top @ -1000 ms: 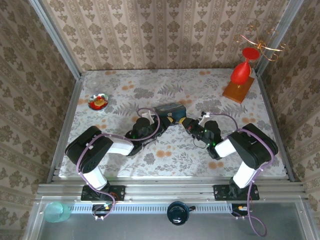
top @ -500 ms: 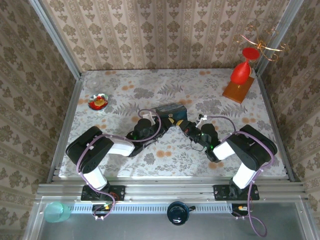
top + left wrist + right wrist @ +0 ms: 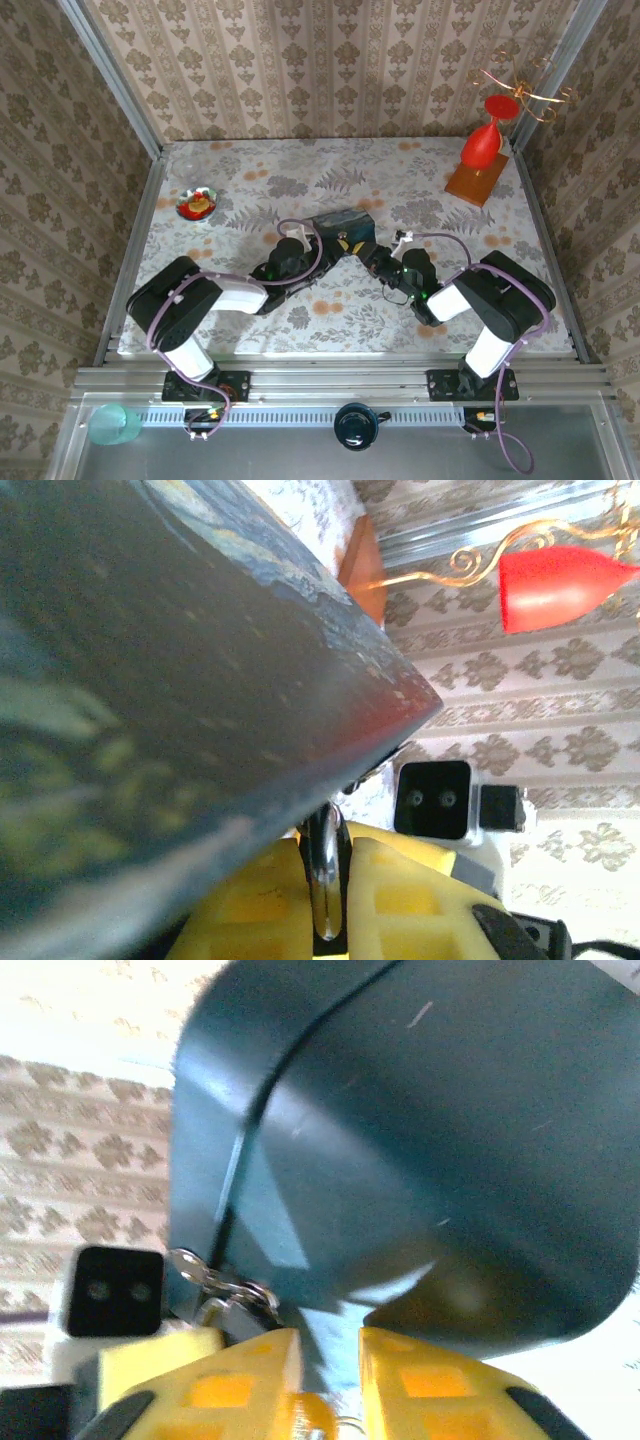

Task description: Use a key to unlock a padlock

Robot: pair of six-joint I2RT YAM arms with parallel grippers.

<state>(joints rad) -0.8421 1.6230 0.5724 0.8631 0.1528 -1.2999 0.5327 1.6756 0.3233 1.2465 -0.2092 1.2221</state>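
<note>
The blue painted tin [image 3: 338, 220] lies mid-table, and both grippers meet at its near edge. My left gripper [image 3: 322, 243] [image 3: 328, 855] is shut on a thin silvery bar [image 3: 324, 880], seen edge-on under the tin [image 3: 150, 680]; it looks like the padlock's shackle. In the right wrist view the tiny padlock [image 3: 238, 1308] hangs at the tin's [image 3: 430, 1140] corner, with a silvery key and ring [image 3: 187, 1263] sticking out of it. My right gripper [image 3: 366, 250] [image 3: 328, 1345] stands open just right of the padlock, with nothing gripped between its yellow fingers [image 3: 400, 1370].
A red goblet ornament on a wooden base [image 3: 480, 152] stands at the back right. A small dish [image 3: 198, 204] sits at the left. Wallpapered walls close in the table on three sides.
My right gripper has moved only a little. The left arm has hardly moved.
</note>
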